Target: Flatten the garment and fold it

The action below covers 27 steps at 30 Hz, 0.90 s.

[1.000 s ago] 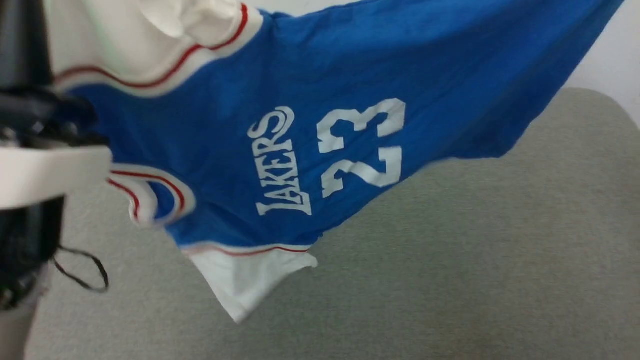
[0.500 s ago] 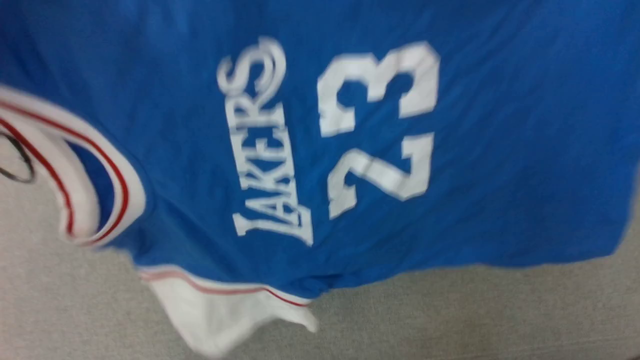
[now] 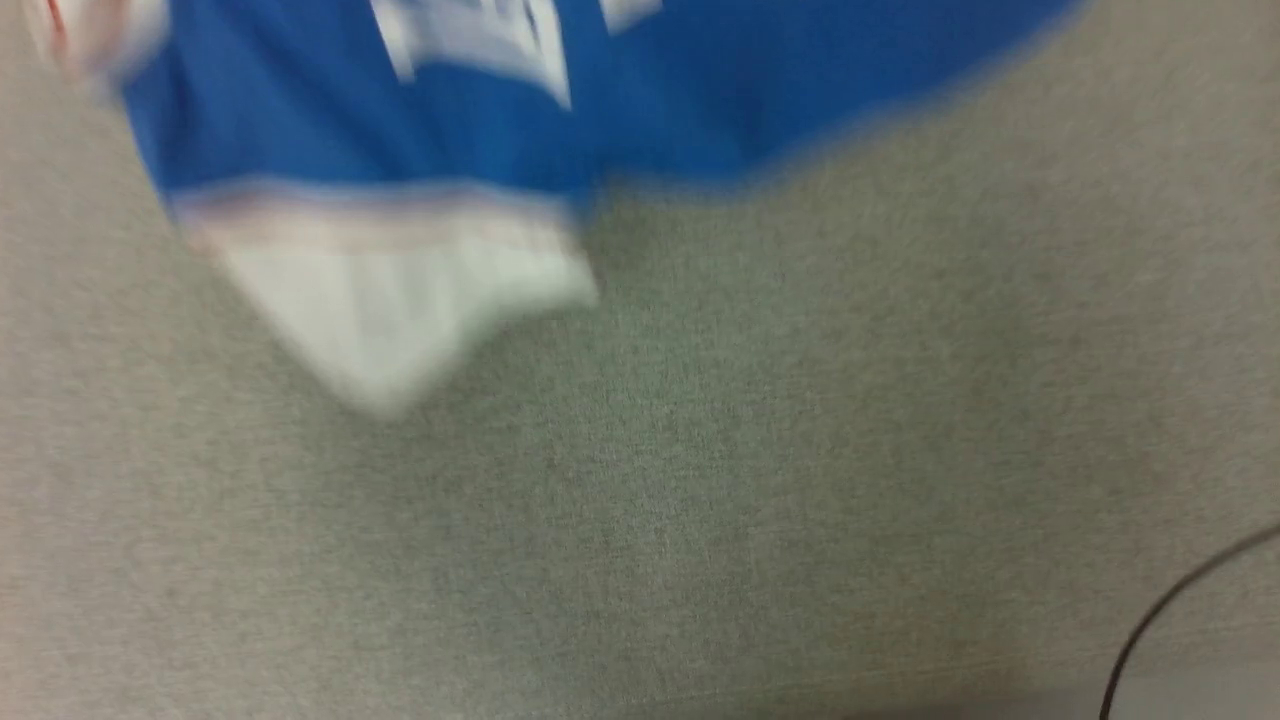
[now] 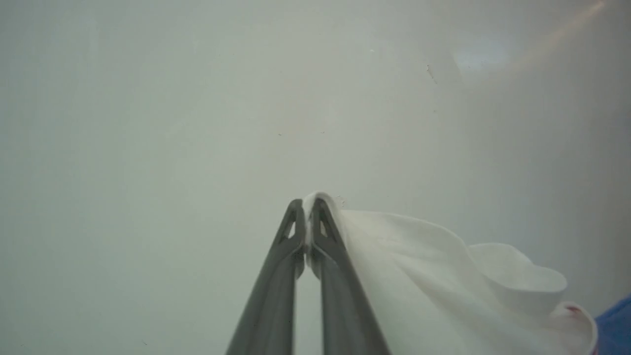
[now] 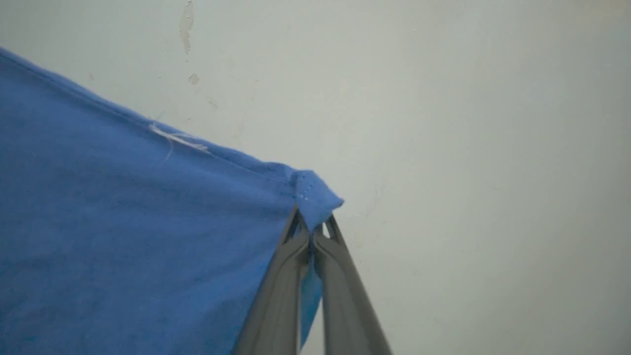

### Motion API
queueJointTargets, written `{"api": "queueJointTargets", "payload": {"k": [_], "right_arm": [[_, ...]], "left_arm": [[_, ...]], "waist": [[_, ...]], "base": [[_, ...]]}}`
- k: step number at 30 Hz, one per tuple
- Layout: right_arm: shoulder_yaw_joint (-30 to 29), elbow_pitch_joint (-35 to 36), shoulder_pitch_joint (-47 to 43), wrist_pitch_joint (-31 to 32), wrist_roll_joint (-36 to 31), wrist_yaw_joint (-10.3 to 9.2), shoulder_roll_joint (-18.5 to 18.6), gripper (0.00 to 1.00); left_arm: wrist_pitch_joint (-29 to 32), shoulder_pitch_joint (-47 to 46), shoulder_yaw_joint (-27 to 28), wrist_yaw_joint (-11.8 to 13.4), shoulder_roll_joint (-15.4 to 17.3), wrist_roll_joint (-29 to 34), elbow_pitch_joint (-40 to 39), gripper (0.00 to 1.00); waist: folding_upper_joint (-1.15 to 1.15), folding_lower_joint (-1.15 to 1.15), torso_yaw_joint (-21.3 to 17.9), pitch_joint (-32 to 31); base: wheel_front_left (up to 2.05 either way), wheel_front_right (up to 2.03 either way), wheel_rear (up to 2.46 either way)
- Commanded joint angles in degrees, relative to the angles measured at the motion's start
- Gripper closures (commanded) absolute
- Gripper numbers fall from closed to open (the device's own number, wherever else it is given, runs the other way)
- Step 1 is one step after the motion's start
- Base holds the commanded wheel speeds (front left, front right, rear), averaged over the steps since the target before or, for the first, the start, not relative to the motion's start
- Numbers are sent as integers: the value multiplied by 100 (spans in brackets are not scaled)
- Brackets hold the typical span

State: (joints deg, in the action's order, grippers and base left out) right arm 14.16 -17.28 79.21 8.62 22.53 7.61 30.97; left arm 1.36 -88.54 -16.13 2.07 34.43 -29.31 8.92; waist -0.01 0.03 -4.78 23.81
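Observation:
The garment (image 3: 380, 120), bright blue with white lettering, hangs blurred across the top of the head view, a white sleeve (image 3: 390, 300) drooping over the grey cloth-covered table (image 3: 750, 480). In the left wrist view my left gripper (image 4: 308, 204) is shut on the edge of a white sleeve (image 4: 434, 276), held up in front of a pale wall. The right wrist view shows my right gripper (image 5: 310, 222) shut on a hemmed blue corner of the garment (image 5: 128, 231), whose cloth stretches away to the left.
A pale wall (image 5: 468, 123) with a few chipped paint marks stands behind both grippers. A thin black cable (image 3: 1170, 610) curves in at the lower right of the head view, near the table's front edge.
The head view has swung, so the garment now sits much higher in the picture and more bare table shows below. The lettering has slid almost out of the top edge. Strong motion blur.

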Motion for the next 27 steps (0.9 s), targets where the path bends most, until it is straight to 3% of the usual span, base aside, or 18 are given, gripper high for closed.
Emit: {"api": "queueJointTargets", "payload": {"k": [1,8,13,19,27], "right_arm": [[50,-244,269,-158,-89,-12,-64,100],[61,-1561,1334,-1045,-511,-12,-353,100],[131,-2316,1412,-1462,-492,-12,-653,100],[515,-2847,748,-1866,-323,-12,-786,100],[1138,-3131,-931,-2229,-61,-12,-835,100]], "left_arm": [[-167,-308,-1,-54,-82,78,232,100],[-1132,-1460,-48,-228,-434,304,1346,100],[-1427,-1476,-175,-383,-646,324,1955,100],[-1594,-316,-242,-508,-912,147,2122,100],[-1624,2426,-569,-501,-1093,109,1759,100]], "waist": [[1,-3,-24,787],[1,-3,93,1226],[1,-3,243,1384],[1,-3,473,1291],[1,-3,705,466]], "base": [[0,0,0],[0,0,0],[0,0,0],[0,0,0],[0,0,0]]}}
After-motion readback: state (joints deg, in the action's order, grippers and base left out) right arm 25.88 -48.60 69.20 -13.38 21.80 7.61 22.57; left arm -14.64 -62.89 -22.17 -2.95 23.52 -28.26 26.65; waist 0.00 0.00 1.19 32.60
